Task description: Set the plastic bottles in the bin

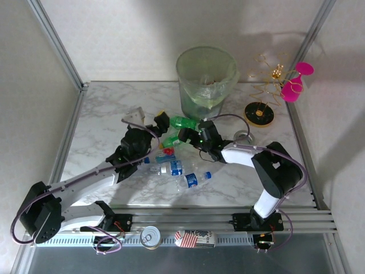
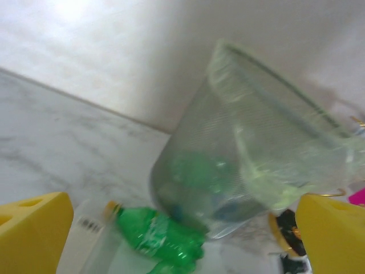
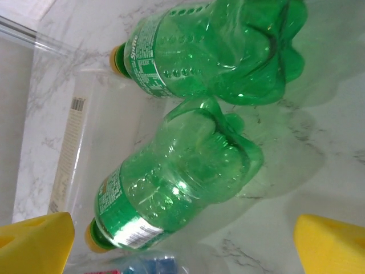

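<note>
Marble-patterned white table (image 1: 102, 120) is spread beneath everything. At its far edge the pale green translucent bin (image 1: 206, 80) is stood upright, with a thin liner folded over its rim. The left gripper (image 1: 160, 122) is held near the bin's base, to its left, jaws spread wide and nothing between them. The right gripper (image 1: 190, 136) is likewise opened wide and empty. Below it, 2 green bottles (image 3: 177, 188) are laid side by side on the marble in front of the bin, ungripped. Nearer the arms, a red-labelled bottle (image 1: 166, 152) and at least 2 clear blue-labelled bottles (image 1: 173, 168) are left lying on the table. A silver tin can (image 1: 150, 236) is set by the near rail.
</note>
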You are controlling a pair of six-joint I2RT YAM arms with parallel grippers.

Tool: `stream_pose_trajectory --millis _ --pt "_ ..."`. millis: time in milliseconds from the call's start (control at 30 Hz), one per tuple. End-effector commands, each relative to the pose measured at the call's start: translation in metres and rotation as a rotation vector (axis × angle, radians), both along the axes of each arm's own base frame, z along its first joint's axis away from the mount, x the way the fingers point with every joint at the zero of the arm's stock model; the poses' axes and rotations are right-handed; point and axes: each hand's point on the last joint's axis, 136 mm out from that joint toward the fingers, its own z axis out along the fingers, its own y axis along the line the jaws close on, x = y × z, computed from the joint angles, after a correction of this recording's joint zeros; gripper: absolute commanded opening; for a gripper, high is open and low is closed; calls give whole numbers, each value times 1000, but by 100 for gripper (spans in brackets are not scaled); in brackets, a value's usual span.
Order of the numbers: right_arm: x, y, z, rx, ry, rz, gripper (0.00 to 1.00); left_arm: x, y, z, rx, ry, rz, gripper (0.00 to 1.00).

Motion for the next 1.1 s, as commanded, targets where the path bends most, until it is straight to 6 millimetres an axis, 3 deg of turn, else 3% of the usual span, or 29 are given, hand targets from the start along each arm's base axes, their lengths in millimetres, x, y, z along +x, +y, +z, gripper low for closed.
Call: stream_pose_trajectory --millis 0,167,300,767,1067 --pt "2 13 -13 -33 57 -55 99 -10 28 -24 -49 53 106 100" --pt "10 29 -28 -46 108 -98 99 -21 42 -47 -60 86 138 100" --pt "17 37 -36 -42 144 -132 99 -23 51 -46 -65 65 171 100" --pt "37 36 -65 -65 171 -290 94 -31 74 -49 -40 51 241 100" --pt "40 35 -79 -47 181 -331 82 -41 91 -49 -77 35 286 100"
